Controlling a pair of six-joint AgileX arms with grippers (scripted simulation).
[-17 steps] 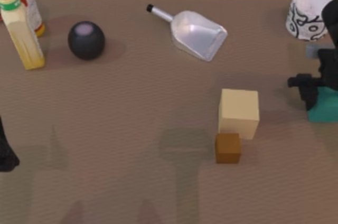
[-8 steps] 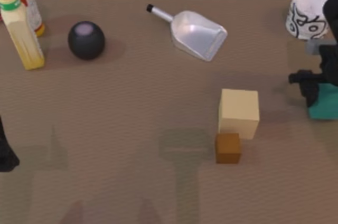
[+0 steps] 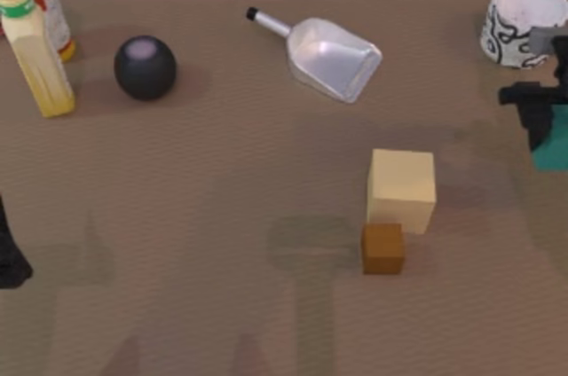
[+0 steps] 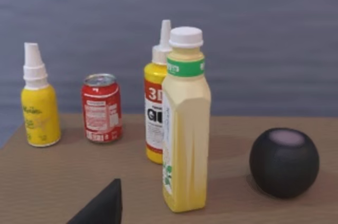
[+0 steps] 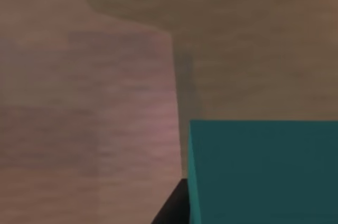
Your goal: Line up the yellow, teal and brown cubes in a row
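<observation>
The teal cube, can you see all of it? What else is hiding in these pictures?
- teal cube: top view, cut off by the right edge and partly covered by the right gripper.
- Right gripper's fingers: right wrist view shows only a dark sliver beside the cube, so their grip cannot be told.
- left gripper: top view, mostly beyond the left edge.
- white cup: partly behind the right arm.

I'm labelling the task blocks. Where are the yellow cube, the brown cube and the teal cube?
yellow cube (image 3: 402, 183): top view, middle of its top face.
brown cube (image 3: 382, 246): top view, middle of its top face.
teal cube (image 5: 264, 174): right wrist view, its visible teal face.
</observation>
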